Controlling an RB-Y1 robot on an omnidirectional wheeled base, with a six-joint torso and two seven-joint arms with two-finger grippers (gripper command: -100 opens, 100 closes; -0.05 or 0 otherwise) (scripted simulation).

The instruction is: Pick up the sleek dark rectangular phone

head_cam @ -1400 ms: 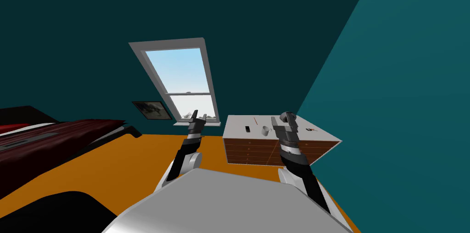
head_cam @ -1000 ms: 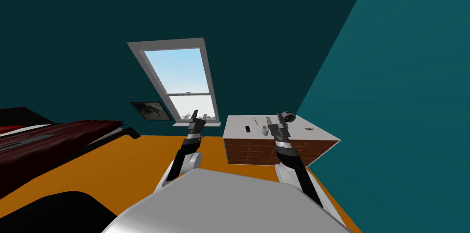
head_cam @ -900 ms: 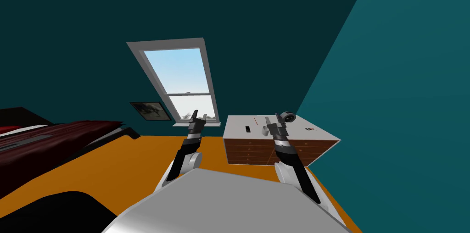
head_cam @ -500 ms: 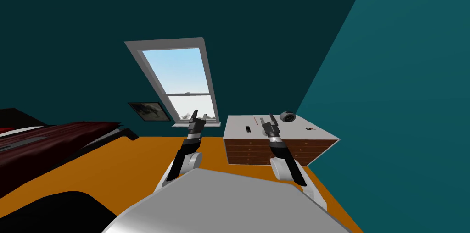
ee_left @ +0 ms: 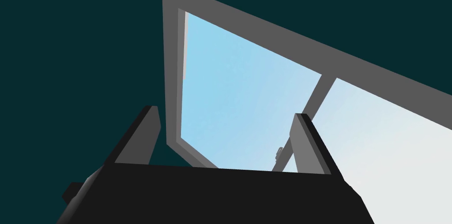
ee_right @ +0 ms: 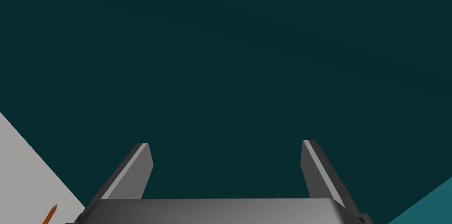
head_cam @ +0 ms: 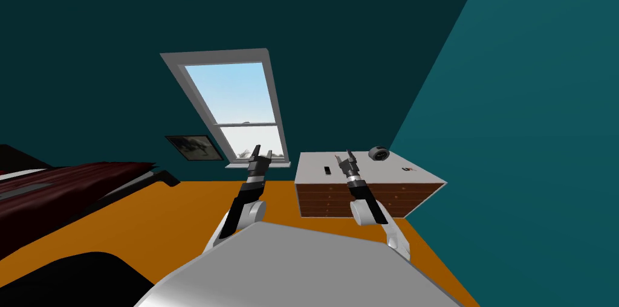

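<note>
I am hovering my right end effector [head_cam: 349, 156], fingers spread for a grasp, over the white-topped dresser [head_cam: 390, 175], near the small dark phone [head_cam: 326, 170] lying flat there, while my left end effector [head_cam: 261, 153] is idling raised, also spread.

The dresser top [head_cam: 390, 175] is lying mostly bare. White surface is showing all round the phone [head_cam: 326, 170], which is sitting near the left edge with nothing touching it, so the way in is standing open from above and from the front edge. The right gripper [head_cam: 349, 156] is hanging over the middle of the top, fingers spread, nothing between them. A thin orange pencil [ee_right: 50, 214] is lying on the white surface beside that gripper. A round grey object [head_cam: 379, 153] is standing at the back right corner and a small dark-and-red item [head_cam: 410, 170] is lying near the right edge — both well apart from the phone. The dark teal wall [head_cam: 338, 80] is closing off the back edge.
</note>
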